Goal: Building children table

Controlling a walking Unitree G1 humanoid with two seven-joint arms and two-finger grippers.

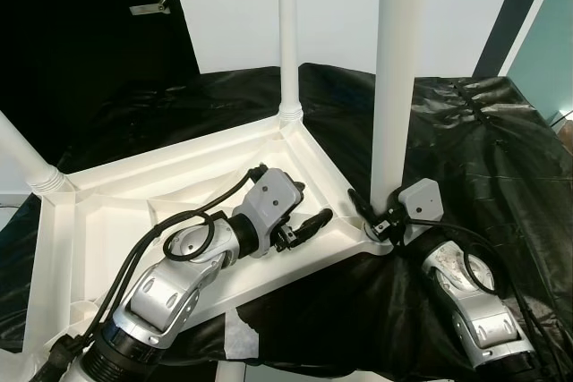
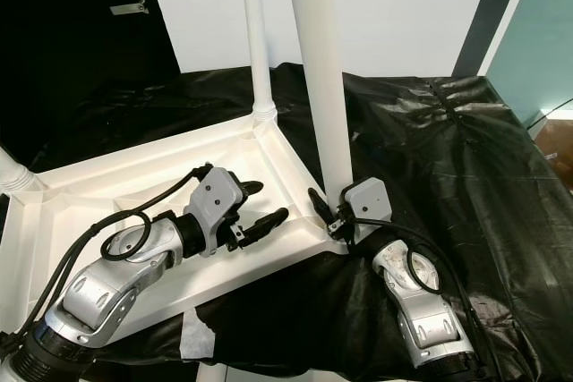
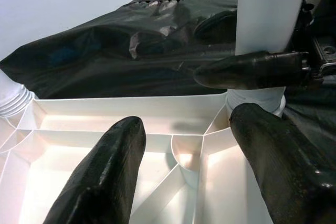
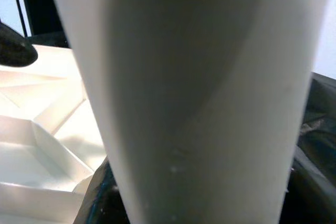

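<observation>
A white plastic children's table (image 1: pixel 89 221) lies upside down on a black sheet, ribbed underside up. Its near corner leg (image 1: pixel 394 69) stands upright in its socket. My right gripper (image 1: pixel 376 216) is shut around the base of that leg (image 4: pixel 194 77), which rises close in front of the right wrist camera. My left gripper (image 1: pixel 309 205) hovers open just above the underside, a short way left of that corner, with nothing between its fingers (image 3: pixel 105 171). Another leg (image 1: pixel 287 33) stands at the far corner, and a third (image 1: pixel 22 158) leans at the left.
A crinkled black plastic sheet (image 1: pixel 501 149) covers the surface under and to the right of the table. A white wall stands behind, with a dark door and its metal handle (image 1: pixel 148 8) at the back left. A strip of white tape (image 1: pixel 240 333) sits at the sheet's near edge.
</observation>
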